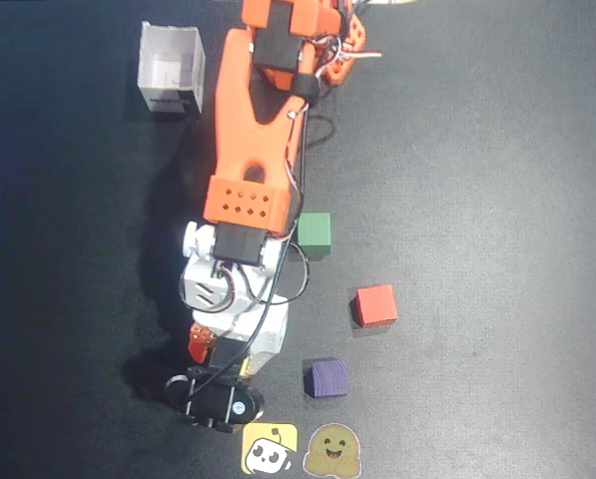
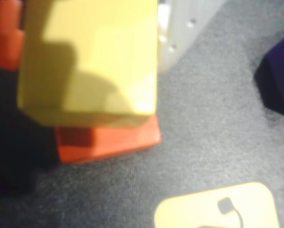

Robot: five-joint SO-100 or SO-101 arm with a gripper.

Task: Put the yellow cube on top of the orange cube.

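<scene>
In the wrist view the pale-yellow cube [image 2: 99,61] fills the upper left, between an orange finger [image 2: 4,33] on its left and a white finger [image 2: 180,23] on its right. My gripper [image 2: 89,28] is not shut on it. The orange cube [image 2: 108,140] lies directly under it on the mat, with only its near side showing. I cannot tell whether the two cubes touch. In the overhead view my gripper [image 1: 218,347] shows below the white wrist and both cubes are covered, apart from a small orange-red bit at the wrist's left.
A redder cube [image 1: 375,304], a green cube [image 1: 314,231] and a purple cube [image 1: 327,377] [image 2: 277,80] lie right of the arm. A white open box [image 1: 171,68] stands at the top left. A yellow face sticker [image 1: 270,449] [image 2: 218,206] and a brown sticker [image 1: 334,451] lie at the bottom edge.
</scene>
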